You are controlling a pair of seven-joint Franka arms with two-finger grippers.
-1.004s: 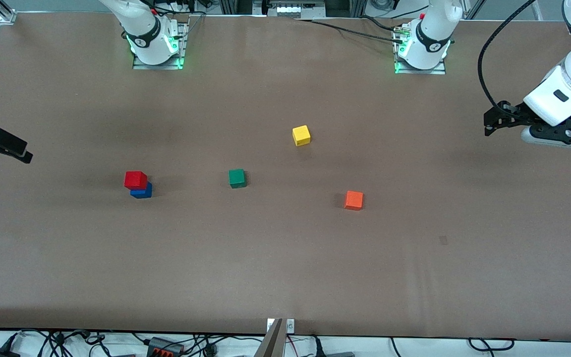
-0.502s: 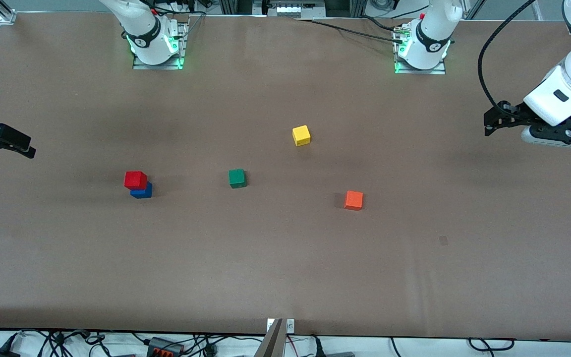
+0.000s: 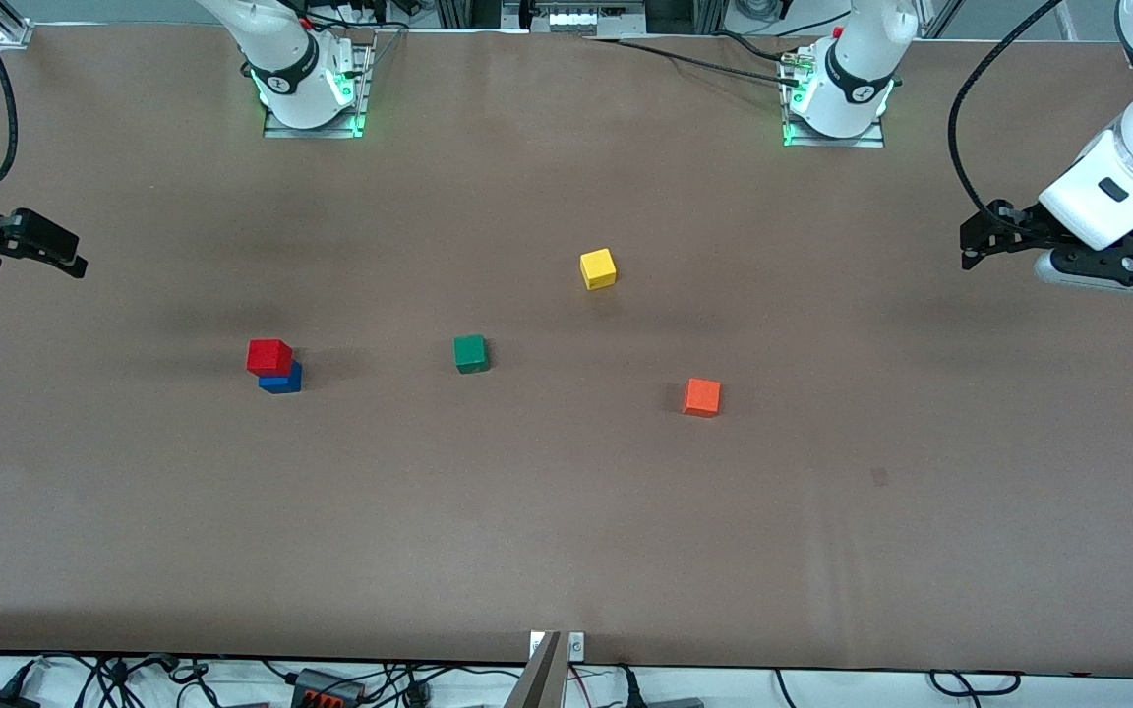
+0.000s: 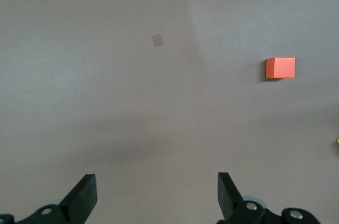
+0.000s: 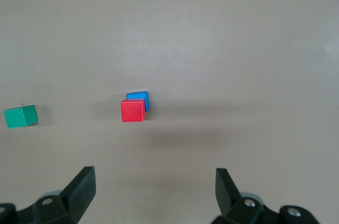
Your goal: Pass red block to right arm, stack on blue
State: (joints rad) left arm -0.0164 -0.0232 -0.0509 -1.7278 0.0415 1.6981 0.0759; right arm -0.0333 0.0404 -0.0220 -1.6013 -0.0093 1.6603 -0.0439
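The red block (image 3: 268, 355) sits on top of the blue block (image 3: 282, 380), a little askew, toward the right arm's end of the table. The pair also shows in the right wrist view, red block (image 5: 132, 110) over blue block (image 5: 139, 97). My right gripper (image 3: 60, 256) is open and empty, up in the air at the table's end, apart from the stack; its gap shows in the right wrist view (image 5: 155, 192). My left gripper (image 3: 975, 241) is open and empty, waiting over the left arm's end of the table; it also shows in the left wrist view (image 4: 157, 195).
A green cube (image 3: 470, 353) lies mid-table beside the stack. A yellow cube (image 3: 598, 268) lies farther from the camera. An orange cube (image 3: 701, 397) lies toward the left arm's end and shows in the left wrist view (image 4: 280, 68).
My right gripper has moved a little away from the camera at about the same height. The blocks and the left arm have not moved.
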